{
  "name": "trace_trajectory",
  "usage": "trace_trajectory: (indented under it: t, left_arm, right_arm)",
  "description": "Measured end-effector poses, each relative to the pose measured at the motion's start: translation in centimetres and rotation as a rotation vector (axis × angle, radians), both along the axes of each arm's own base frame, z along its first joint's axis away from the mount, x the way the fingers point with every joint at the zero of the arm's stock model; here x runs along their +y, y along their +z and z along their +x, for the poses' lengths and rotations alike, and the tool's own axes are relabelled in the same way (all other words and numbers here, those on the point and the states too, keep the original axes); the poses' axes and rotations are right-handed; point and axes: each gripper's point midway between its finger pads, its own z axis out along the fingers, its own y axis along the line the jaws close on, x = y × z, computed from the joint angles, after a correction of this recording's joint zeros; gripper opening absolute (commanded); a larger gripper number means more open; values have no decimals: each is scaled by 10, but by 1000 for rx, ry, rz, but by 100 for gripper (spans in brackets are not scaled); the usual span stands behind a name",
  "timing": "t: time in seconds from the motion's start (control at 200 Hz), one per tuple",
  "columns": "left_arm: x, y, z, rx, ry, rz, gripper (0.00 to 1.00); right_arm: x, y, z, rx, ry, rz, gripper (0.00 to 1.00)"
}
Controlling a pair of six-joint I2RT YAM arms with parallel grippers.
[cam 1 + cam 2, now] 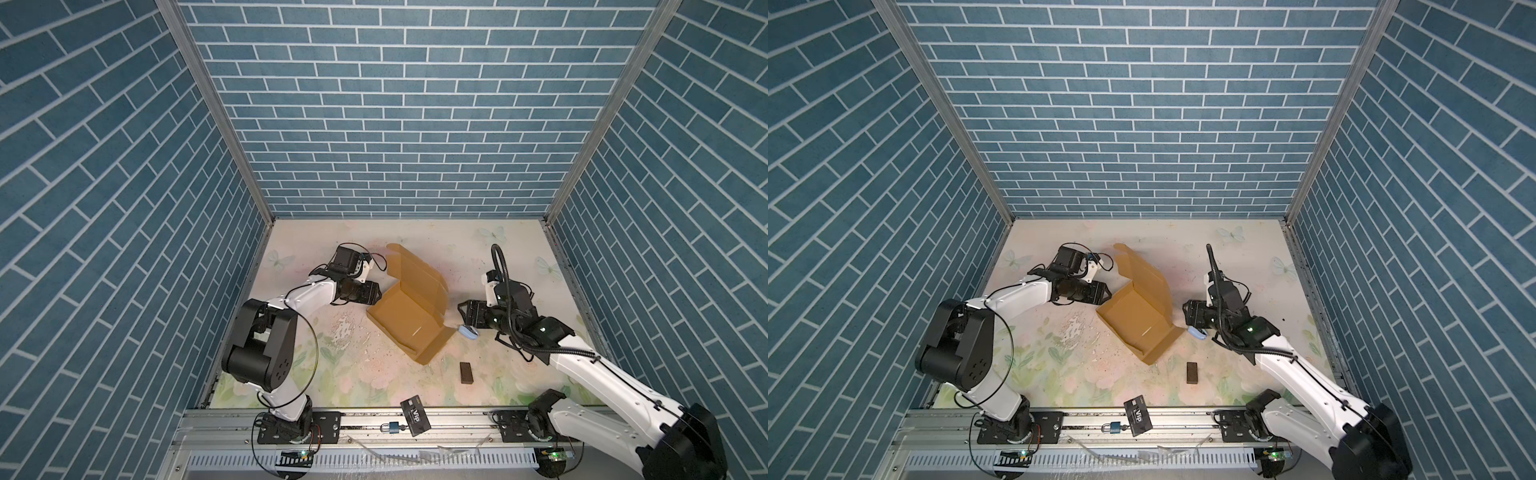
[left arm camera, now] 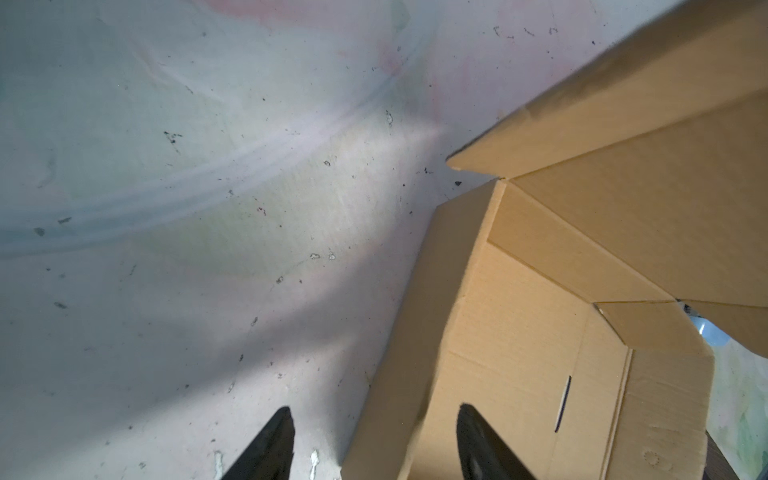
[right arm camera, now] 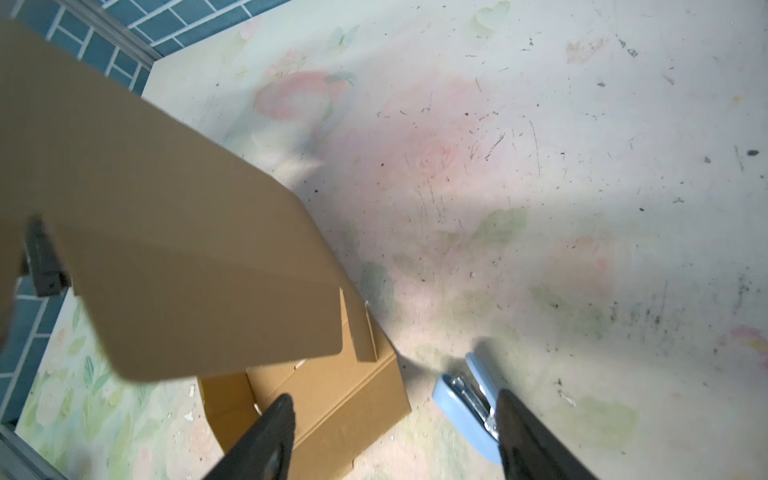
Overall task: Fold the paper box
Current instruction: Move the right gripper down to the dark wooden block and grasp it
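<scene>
With left end effector (image 1: 377, 297) and right end effector (image 1: 462, 315) both spread empty, I judge the paper box (image 1: 409, 322) light, creasable, best pinched at its twelve-o'clock lid (image 1: 415, 270).

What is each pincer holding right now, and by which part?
Nothing: left pincer and right pincer both stand open beside the paper box, clamping no part.
</scene>
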Motion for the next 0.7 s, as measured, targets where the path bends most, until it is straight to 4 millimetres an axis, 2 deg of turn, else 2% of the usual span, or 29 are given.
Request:
trace_trajectory:
  t: [0.075,0.265,0.495,0.7]
  left_arm:
    - [-3,-2,-1,5,-4,-1,63]
    - [-8,-8,-5,27,-7,3,60]
    - [1,-23,-5,63,48,58,50]
    - [9,-27,-4,75,98,89,49]
  right_arm:
    - [-1,-3,-16,0,-2,-1,71]
    - [-5,-29,-52,58,-4,-44,69]
    - [7,-56,-86,148,60,-144,69]
    - [15,-84,-110,240,80,-235,69]
